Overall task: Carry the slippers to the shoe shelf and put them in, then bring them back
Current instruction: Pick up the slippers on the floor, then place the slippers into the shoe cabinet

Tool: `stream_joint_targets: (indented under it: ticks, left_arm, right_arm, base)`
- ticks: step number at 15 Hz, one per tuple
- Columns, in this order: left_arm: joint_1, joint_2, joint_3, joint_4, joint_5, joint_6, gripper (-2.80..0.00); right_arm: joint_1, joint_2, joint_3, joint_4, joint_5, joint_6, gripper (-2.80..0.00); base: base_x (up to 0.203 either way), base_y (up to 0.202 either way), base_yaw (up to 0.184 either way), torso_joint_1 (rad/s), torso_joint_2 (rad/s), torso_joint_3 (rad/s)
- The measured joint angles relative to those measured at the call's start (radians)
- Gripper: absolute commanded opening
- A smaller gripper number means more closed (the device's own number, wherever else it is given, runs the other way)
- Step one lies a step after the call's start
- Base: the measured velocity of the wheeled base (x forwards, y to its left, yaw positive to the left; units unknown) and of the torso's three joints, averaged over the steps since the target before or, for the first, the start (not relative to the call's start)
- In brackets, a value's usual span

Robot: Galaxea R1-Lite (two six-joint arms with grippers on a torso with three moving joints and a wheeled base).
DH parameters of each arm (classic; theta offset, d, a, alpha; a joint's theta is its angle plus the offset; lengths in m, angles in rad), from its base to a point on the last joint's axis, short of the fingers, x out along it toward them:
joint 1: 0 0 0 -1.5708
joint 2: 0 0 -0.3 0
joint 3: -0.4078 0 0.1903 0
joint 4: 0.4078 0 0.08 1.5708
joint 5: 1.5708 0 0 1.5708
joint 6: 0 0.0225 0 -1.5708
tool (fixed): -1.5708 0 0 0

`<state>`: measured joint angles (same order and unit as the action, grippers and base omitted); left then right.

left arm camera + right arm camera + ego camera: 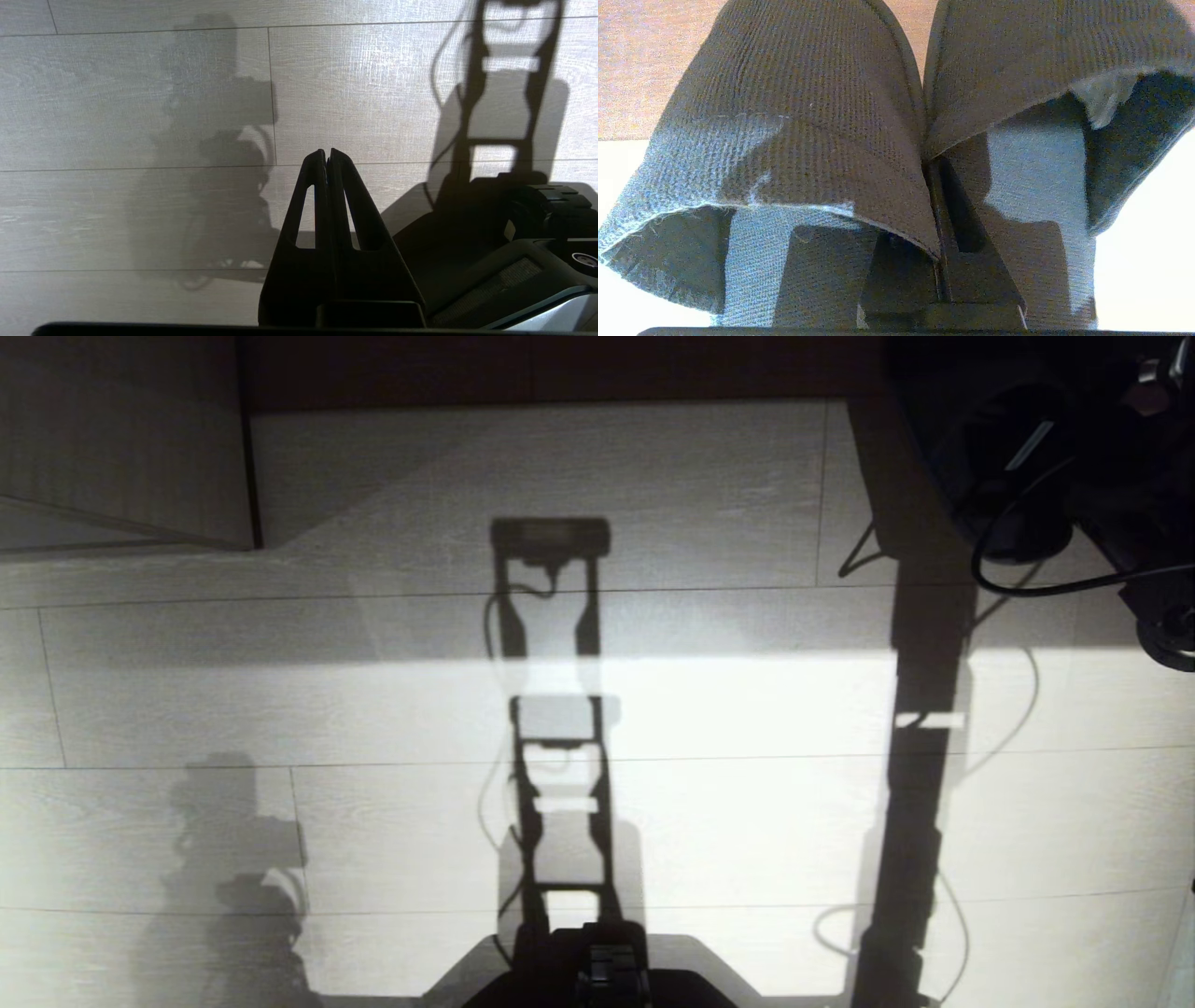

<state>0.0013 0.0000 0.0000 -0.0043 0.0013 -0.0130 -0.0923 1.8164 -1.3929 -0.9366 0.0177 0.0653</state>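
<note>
Right tool (936, 261) is clamping the slippers (808, 121): its two fingers are pressed together on the inner edges where the pair meets, one slipper draping to each side, toes pointing away from the wrist camera, open backs nearest it. Behind the slippers, a reddish-brown surface (640, 70) is showing above a bright pale area. In the head view the right arm (1074, 457) is sitting as a dark mass with a looping cable (1027, 588) at the upper right; the slippers aren't discernible there. Left tool (328, 156) is hanging idle over the pale plank floor (117, 93), fingers together, nothing in them, beside the robot base (537, 242). The floor is carrying hard shadows of the robot.
</note>
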Motion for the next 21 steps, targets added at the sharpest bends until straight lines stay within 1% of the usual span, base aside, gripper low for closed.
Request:
stream_joint_targets:
  ticks: [5,21]
  left_arm:
    - [0.000,0.000,0.000,0.000,0.000,0.000,-2.80]
    - [0.000,0.000,0.000,0.000,0.000,0.000,-2.80]
  right_arm:
    - [-0.003,-0.157,0.189,0.001,0.000,-0.001,-2.80]
    - [-0.002,-0.619,0.662,0.006,0.002,-0.019,-2.80]
  base:
    - [0.000,0.000,0.000,0.000,0.00,0.000]
    - [0.000,0.000,0.000,0.000,0.00,0.000]
